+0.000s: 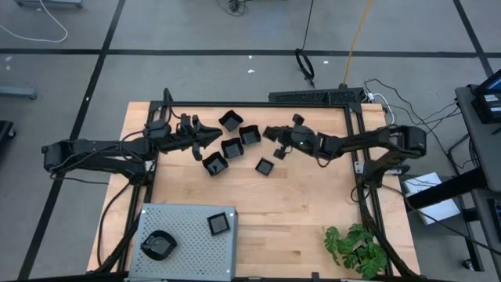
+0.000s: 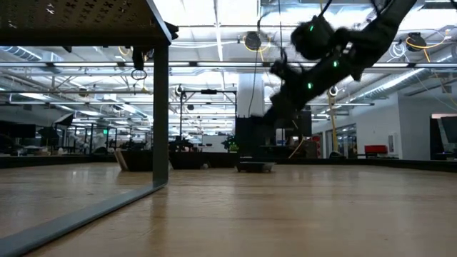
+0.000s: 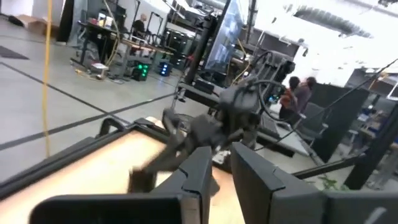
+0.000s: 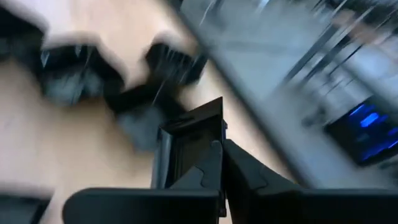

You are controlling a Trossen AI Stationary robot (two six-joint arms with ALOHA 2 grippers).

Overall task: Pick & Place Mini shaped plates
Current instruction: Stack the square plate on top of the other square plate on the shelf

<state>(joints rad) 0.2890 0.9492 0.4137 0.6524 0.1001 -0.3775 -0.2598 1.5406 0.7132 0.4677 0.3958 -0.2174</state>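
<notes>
Several small glossy black mini plates (image 1: 232,147) lie flat on the wooden table near its far middle. Two more, a square one (image 1: 220,224) and a round one (image 1: 160,245), sit on the grey perforated tray (image 1: 188,251). My left gripper (image 1: 213,135) hovers just left of the loose group, open by a narrow gap (image 3: 222,171), with nothing between its fingers. My right gripper (image 1: 272,135) is just right of the group, raised above the table (image 2: 275,111) and shut on a black plate (image 4: 189,140). My right gripper pinches a black mini plate between its two fingers; the plate's flat body (image 4: 193,124) stands edge-on beside one finger and reaches past the fingertips. The fingers slant down toward the table's left. The low view shows the gripper lifted clear of the tabletop.
The tray stands at the near left corner, raised on legs (image 2: 161,121). A green plant (image 1: 356,247) sits at the near right. A black frame rail (image 1: 258,103) runs along the far edge and the sides. Bare wood lies in the near middle (image 1: 290,211). People stand in the room beyond (image 3: 298,93).
</notes>
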